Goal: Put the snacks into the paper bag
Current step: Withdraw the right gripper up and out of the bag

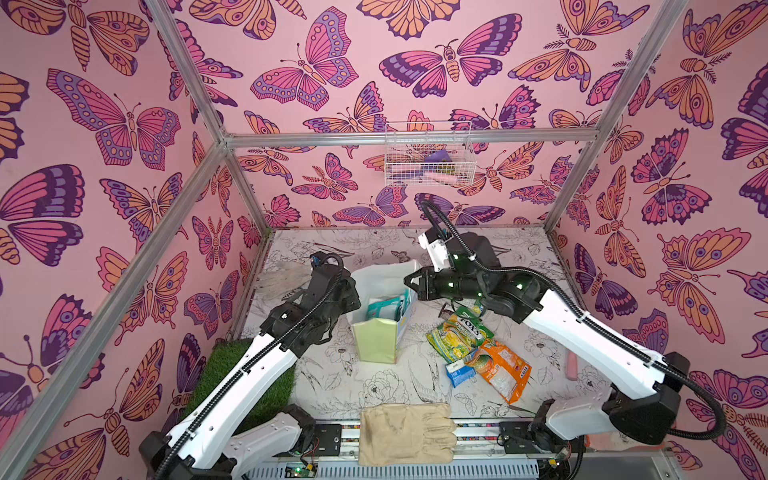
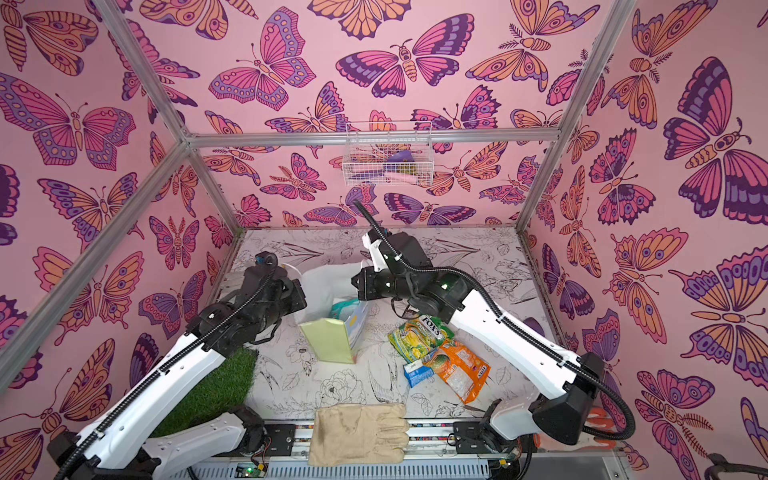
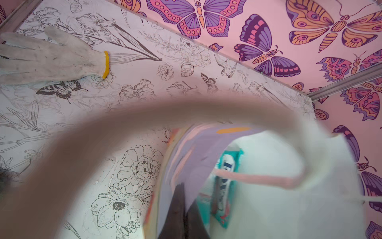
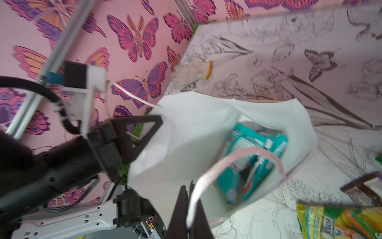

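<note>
Bagging under way: an upright white paper gift bag with pale green side panels (image 1: 376, 340) (image 2: 328, 338) stands at the centre of both top views on the flower-printed tabletop (image 1: 332, 386). The left gripper (image 3: 186, 198), at the bag's left rim, has its jaws pressed together on the paper wall. The right gripper (image 4: 188, 192), extended from the right, pinches the bag by a white cord handle (image 4: 244, 153). Glossy teal packets (image 1: 386, 307) sit inside the bag. On the table to its lower right, a yellow-green Fox's packet (image 1: 457, 336), an orange packet (image 1: 503, 370) and a small blue packet (image 1: 459, 372) overlap. A beige fabric glove (image 1: 405, 432) lies at bottom centre, and a white wire basket (image 1: 428, 158) hangs at upper centre.
</note>
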You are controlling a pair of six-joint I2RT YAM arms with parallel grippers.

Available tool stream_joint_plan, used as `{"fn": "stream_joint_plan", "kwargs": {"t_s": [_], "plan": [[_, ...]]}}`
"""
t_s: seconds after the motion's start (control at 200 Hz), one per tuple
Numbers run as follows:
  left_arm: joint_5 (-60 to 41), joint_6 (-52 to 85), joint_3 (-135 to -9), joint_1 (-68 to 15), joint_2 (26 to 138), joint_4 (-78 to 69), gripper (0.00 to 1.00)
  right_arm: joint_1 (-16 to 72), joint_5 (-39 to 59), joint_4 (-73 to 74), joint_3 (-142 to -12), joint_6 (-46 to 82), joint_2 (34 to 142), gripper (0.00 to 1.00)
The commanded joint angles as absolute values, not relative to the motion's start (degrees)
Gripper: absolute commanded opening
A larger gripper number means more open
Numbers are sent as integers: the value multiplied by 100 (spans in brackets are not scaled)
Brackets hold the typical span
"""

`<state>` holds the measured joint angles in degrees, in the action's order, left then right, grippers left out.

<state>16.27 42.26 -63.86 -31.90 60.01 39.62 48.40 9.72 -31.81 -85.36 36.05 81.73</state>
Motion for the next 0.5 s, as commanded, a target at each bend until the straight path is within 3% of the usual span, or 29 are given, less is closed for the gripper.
{"fn": "stream_joint_plan", "kwargs": {"t_s": [0.0,0.496], "plan": [[1534,4228,-6388,-3139,5992,3604,0,4733,945,-3232,-8532,3666,8081,0],[1585,3996,-6614,-3015,6012,3621,0,4678,923,-3578,-9117,3418,8249,8]]}}
